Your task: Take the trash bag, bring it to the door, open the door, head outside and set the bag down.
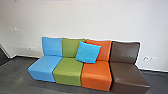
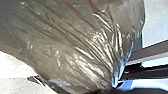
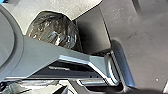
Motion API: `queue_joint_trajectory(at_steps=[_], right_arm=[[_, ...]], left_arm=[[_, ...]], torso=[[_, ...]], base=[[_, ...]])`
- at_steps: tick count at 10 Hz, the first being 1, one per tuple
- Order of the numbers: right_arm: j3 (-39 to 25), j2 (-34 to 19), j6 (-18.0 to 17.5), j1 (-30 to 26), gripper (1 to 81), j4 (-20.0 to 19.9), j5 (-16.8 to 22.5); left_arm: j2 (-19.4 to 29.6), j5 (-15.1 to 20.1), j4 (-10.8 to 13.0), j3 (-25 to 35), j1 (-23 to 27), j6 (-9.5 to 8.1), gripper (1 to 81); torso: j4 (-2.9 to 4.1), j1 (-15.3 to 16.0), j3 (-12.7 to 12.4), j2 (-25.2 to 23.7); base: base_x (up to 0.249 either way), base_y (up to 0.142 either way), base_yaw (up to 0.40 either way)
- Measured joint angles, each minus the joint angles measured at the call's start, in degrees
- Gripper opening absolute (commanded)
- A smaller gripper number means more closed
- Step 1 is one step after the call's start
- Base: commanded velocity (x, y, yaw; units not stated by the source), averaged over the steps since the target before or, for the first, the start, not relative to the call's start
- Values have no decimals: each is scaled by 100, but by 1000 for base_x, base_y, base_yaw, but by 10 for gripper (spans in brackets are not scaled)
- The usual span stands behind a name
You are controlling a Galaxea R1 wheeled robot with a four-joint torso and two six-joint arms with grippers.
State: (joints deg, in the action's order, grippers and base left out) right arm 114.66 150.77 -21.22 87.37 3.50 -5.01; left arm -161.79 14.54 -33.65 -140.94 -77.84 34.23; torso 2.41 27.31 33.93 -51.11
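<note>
White wall [image 1: 100, 20] stretches across the background, with dark grey floor [image 1: 15, 75] at its foot. Against it, dead ahead, stands a row of seats: the blue seat [image 1: 43, 68] at eleven o'clock, the green seat [image 1: 68, 71] and the orange seat [image 1: 96, 75] about twelve, the brown seat [image 1: 128, 76] at one. A blue cushion [image 1: 88, 52] leans, tilted, across the green and orange backs. Closer in, the trash bag [image 2: 75, 50] looms large at the left wrist, its long creases drawing together to a narrow end beside the left gripper [image 2: 101, 91]; from the right wrist it lies beyond the robot's grey bar [image 3: 50, 56]. So the left arm is the nearer one, and the bag probably hangs by that gathered end, its bulk spreading away from it. Whether the gripper is actually pinching the plastic, I cannot tell. Carrying it calls for keeping the bulk clear of the bar.
</note>
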Motion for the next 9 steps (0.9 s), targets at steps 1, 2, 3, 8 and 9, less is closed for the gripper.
queue_joint_trajectory(at_steps=[1,2,3,8,9], right_arm=[[71,74,4,41,811,20,2],[107,85,4,78,811,24,9],[138,83,6,94,811,27,11],[492,232,6,152,811,27,17],[651,232,6,171,811,22,9]], left_arm=[[-37,0,0,-135,0,0,10],[-80,-5,0,-280,0,0,10],[-139,0,0,-352,-9,5,10],[-288,15,0,-697,-118,20,10],[-325,1,0,-736,-110,20,10]], torso=[[0,-135,-162,205],[0,-276,-325,415],[0,-411,-488,623],[0,-1010,-1204,1530],[0,-1231,-1366,1858]], base=[[0,0,0],[0,0,0],[0,0,0],[0,0,0],[0,0,0]])
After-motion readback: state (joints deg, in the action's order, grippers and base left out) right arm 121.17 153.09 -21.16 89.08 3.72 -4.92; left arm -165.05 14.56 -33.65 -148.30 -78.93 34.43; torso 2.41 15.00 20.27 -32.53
